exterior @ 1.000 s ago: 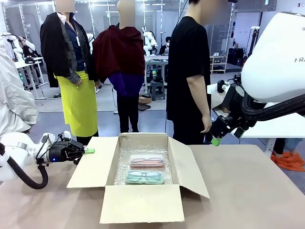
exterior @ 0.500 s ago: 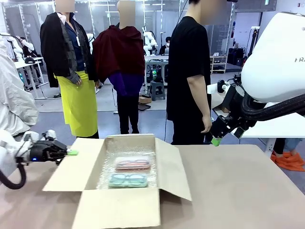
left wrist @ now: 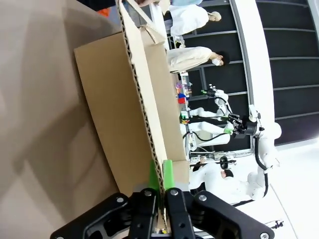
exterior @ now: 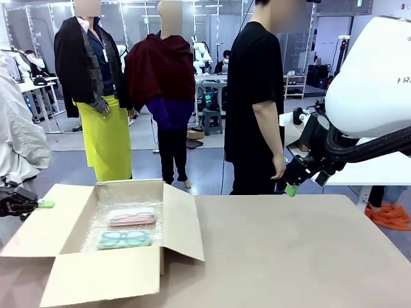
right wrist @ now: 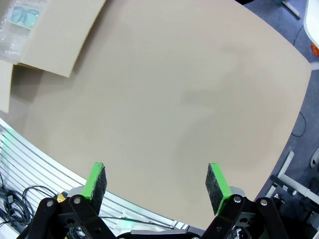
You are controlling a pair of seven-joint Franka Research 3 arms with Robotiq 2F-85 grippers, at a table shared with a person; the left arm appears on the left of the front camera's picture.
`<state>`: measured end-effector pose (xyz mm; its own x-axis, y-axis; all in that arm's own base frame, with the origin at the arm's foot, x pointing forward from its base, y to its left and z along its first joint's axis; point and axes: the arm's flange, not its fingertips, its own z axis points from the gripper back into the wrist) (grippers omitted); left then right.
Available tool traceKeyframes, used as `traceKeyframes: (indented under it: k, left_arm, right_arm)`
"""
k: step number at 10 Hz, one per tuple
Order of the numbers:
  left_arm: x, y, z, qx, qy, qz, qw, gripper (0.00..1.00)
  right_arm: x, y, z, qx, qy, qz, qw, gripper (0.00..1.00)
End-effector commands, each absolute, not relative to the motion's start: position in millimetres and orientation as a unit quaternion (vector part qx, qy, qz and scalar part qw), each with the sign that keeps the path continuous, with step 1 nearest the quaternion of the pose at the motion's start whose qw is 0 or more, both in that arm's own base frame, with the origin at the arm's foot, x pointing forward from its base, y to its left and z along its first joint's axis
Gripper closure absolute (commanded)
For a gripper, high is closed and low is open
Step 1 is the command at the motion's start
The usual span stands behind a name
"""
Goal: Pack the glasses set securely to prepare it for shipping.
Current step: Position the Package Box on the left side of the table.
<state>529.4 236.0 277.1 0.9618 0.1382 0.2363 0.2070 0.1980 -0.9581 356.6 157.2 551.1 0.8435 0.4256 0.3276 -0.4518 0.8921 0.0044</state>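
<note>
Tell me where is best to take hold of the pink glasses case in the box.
Probably across its two long edges, coming straight down from above. The pink case lies flat on bubble wrap inside the open box, with the green case close beside it, so box walls block any sideways approach.

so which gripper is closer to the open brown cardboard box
Left. The left gripper has its jaws pinched on the edge of the open brown cardboard box, on its left flap. The right gripper hangs open above the far right of the tan table, well clear of the box.
</note>
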Motion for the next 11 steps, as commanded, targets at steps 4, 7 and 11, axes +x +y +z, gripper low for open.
traceKeyframes:
  k: [4,7,11]
  left_arm:
    - [547,291,285,-0.613,-0.086,-0.047,0.784,1.0]
    - [551,308,298,-0.602,-0.082,-0.052,0.793,1.0]
    - [550,301,296,-0.598,-0.078,-0.056,0.796,0.54]
  right_arm:
    - [358,157,551,0.039,-0.167,0.237,0.956,0.0]
    - [358,157,551,0.039,-0.167,0.237,0.956,0.0]
    - [358,157,551,0.039,-0.167,0.237,0.956,0.0]
